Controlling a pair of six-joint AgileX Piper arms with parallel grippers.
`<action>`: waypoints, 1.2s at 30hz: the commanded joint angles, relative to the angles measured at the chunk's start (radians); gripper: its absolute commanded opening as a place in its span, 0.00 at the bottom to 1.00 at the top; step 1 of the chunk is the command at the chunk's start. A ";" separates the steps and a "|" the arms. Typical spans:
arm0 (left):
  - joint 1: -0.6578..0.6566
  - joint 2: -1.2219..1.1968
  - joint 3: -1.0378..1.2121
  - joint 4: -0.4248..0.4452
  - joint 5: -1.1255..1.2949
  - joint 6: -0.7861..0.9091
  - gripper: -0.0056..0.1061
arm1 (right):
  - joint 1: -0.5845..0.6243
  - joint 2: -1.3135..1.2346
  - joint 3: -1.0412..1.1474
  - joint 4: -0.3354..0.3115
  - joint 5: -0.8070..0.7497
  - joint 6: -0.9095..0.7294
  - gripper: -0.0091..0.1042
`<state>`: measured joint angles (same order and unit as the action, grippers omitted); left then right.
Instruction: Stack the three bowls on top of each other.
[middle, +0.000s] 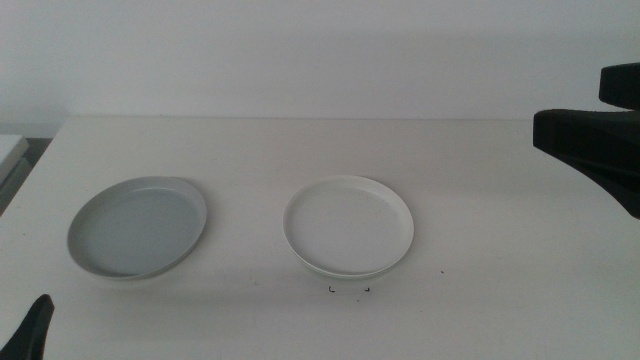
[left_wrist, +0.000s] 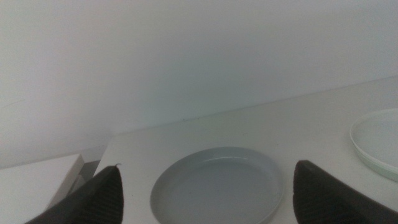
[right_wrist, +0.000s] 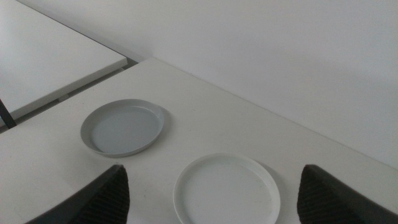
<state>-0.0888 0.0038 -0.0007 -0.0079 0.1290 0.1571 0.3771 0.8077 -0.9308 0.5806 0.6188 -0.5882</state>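
Note:
A light grey bowl (middle: 138, 227) sits on the table at the left. A white bowl (middle: 348, 225) sits near the middle, a hand's width to its right. No pale green bowl shows apart from these; the white bowl's front rim looks doubled, and I cannot tell if another bowl lies under it. My left gripper (left_wrist: 208, 171) is open and empty, low at the table's front left, just before the grey bowl (left_wrist: 217, 186). My right gripper (right_wrist: 212, 169) is open and empty, raised at the right, looking down on the white bowl (right_wrist: 227, 190) and the grey bowl (right_wrist: 123, 127).
The white table (middle: 300, 150) ends at a pale wall behind. A second white surface (right_wrist: 43, 56) stands beyond the table's left edge, across a dark gap. The right arm (middle: 590, 145) hangs dark over the table's right side. Small black marks (middle: 350, 290) lie before the white bowl.

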 joint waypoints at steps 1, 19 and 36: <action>0.001 -0.004 0.001 0.016 -0.014 -0.003 0.89 | 0.000 -0.004 0.004 0.001 -0.012 -0.003 0.90; 0.248 0.432 -0.407 -0.048 0.285 -0.009 0.89 | 0.000 -0.004 0.004 0.001 -0.012 -0.003 0.90; 0.248 0.995 -0.755 -0.170 0.578 0.020 0.89 | 0.000 -0.004 0.004 0.001 -0.012 -0.003 0.90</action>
<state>0.1576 0.9764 -0.7463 -0.1330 0.7472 0.1920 0.3771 0.8077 -0.9308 0.5806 0.6188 -0.5882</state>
